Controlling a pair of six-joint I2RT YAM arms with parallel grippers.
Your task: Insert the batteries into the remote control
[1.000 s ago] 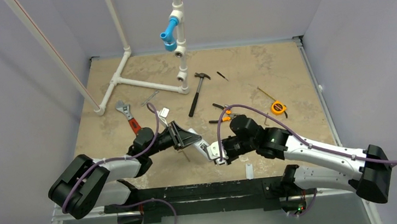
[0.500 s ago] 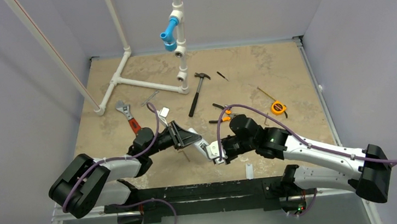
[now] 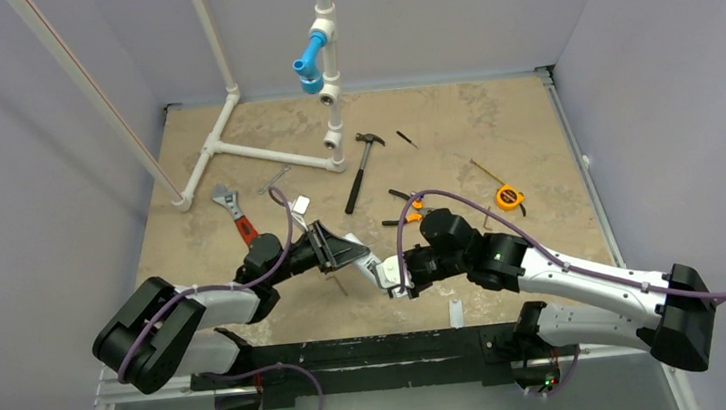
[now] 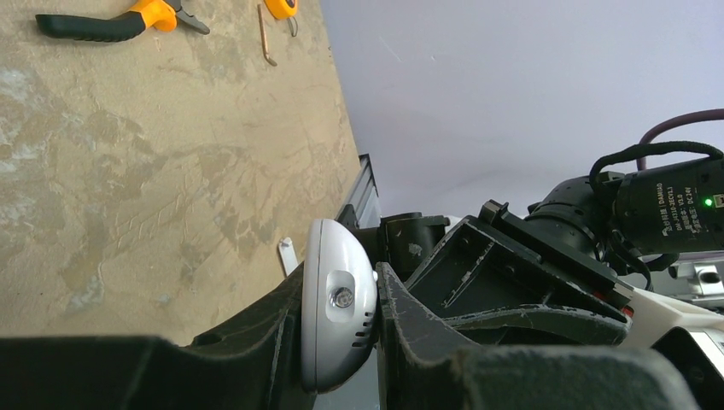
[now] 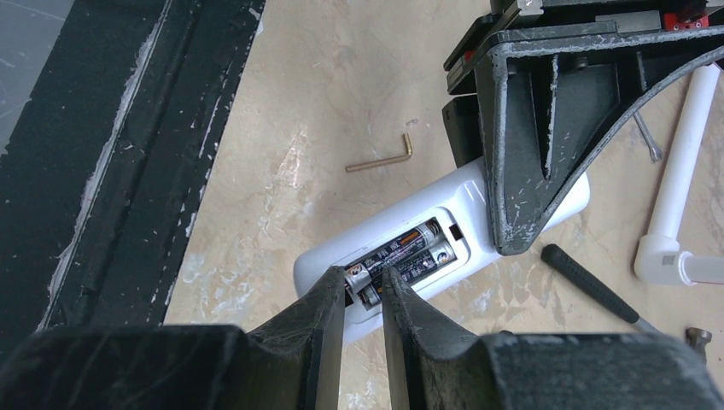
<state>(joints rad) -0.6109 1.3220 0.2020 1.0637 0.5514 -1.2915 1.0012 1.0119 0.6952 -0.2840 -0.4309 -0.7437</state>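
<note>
The white remote control (image 3: 377, 269) hangs above the table, back side up, with my left gripper (image 3: 359, 259) shut on one end of it. The left wrist view shows that rounded end (image 4: 337, 316) pinched between the two fingers. The right wrist view shows the open compartment with two dark batteries (image 5: 414, 249) lying side by side in it. My right gripper (image 5: 363, 278) has its jaws drawn close around the near end of one battery.
The white battery-cover strip (image 3: 456, 313) lies near the table's front edge. A brass hex key (image 5: 380, 160) lies under the remote. Hammer (image 3: 361, 170), pliers (image 3: 405, 211), tape measure (image 3: 509, 196), wrench (image 3: 236, 215) and a PVC frame (image 3: 253, 150) lie farther back.
The right gripper has crept slightly left and toward the remote. The left arm and the remote hold still.
</note>
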